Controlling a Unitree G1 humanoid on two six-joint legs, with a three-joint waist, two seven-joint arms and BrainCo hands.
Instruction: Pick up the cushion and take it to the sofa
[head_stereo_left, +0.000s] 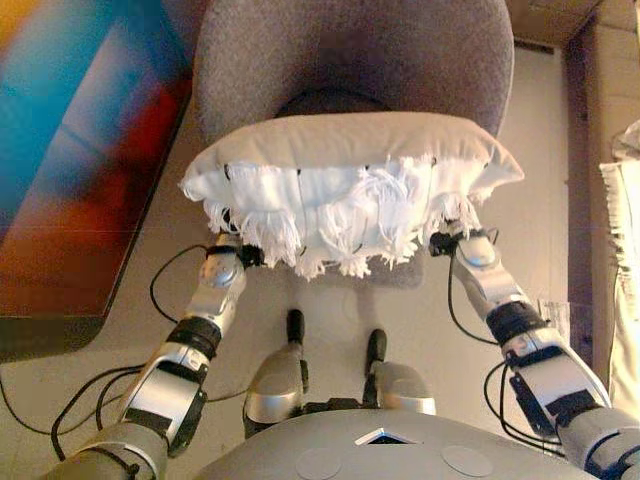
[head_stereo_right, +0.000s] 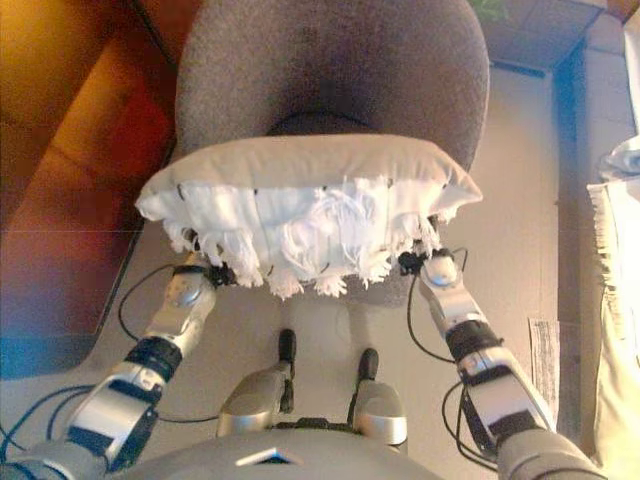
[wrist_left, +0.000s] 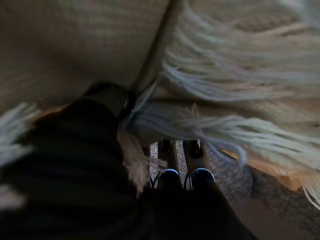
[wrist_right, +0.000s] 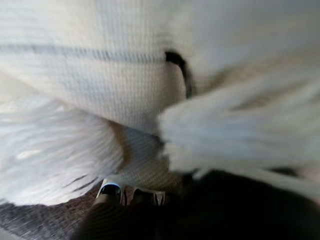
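Note:
A beige cushion (head_stereo_left: 350, 160) with long white tassels along its near side is held up in front of me, above a grey upholstered seat (head_stereo_left: 350, 50). My left hand (head_stereo_left: 240, 252) is under the cushion's left end and my right hand (head_stereo_left: 445, 242) is under its right end. Both are mostly hidden by the tassels. In the left wrist view the dark cover (wrist_left: 75, 165) sits against the cushion fabric (wrist_left: 75, 45). The right wrist view shows the same: its cover (wrist_right: 240, 210) lies below the cushion (wrist_right: 100, 75).
The round grey seat stands straight ahead, close to my arms. A large reddish-brown piece of furniture (head_stereo_right: 60, 150) fills the left side. Another white fringed cloth (head_stereo_left: 625, 250) hangs at the right edge. Pale floor (head_stereo_left: 540, 130) lies to the right of the seat.

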